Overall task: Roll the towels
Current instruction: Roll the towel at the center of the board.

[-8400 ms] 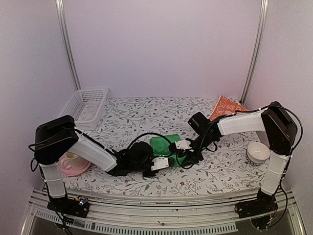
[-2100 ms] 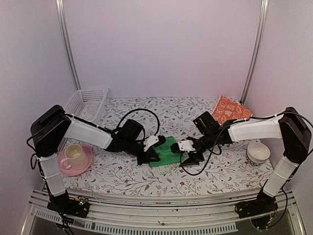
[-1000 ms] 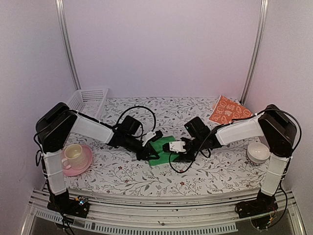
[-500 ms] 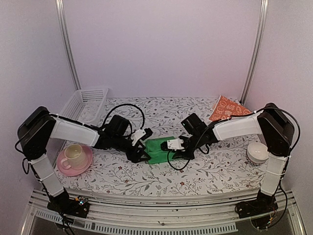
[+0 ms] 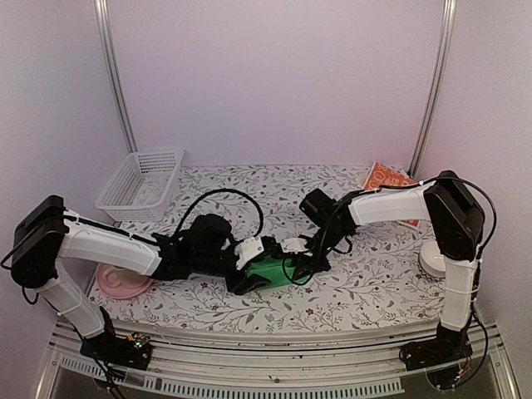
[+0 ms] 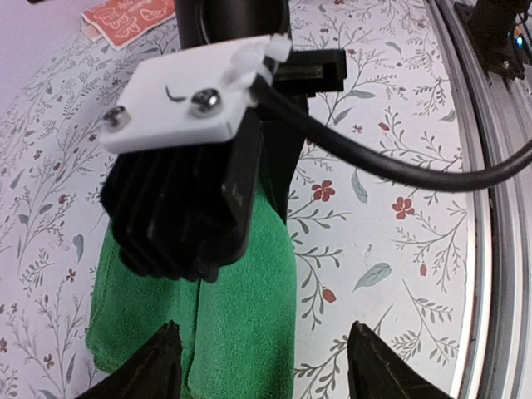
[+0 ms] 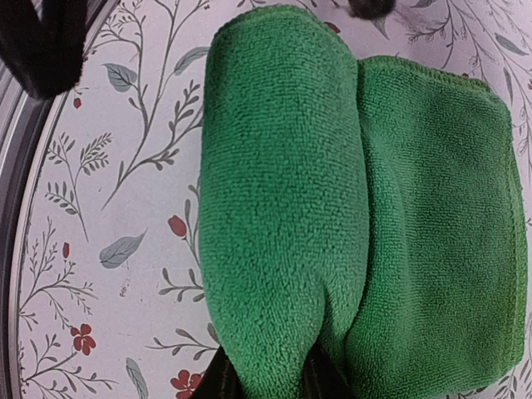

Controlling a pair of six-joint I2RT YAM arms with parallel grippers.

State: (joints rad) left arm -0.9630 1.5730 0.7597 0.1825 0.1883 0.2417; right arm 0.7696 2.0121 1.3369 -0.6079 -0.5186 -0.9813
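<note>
The green towel [image 5: 273, 273] lies at mid-table, one side rolled into a thick tube [image 7: 283, 183] beside its flat part [image 7: 440, 216]. My right gripper [image 7: 270, 384] is shut on the near end of that roll; from above it [image 5: 298, 266] sits at the towel's right side. At the towel's left end my left gripper [image 6: 266, 374] stands open, and the towel [image 6: 249, 316] lies between its fingers [image 6: 158, 370] untouched. The orange-red towel [image 5: 384, 177] leans at the back right, partly behind the right arm.
A white basket [image 5: 141, 183] stands at the back left. A pink saucer [image 5: 116, 283] lies under the left arm at the front left. A white bowl [image 5: 431, 259] sits by the right arm's upright link. The metal rail [image 6: 490, 166] runs along the near edge.
My left gripper has opened and let go of the green towel. The left gripper has risen, and the right gripper has closed tighter on the roll.
</note>
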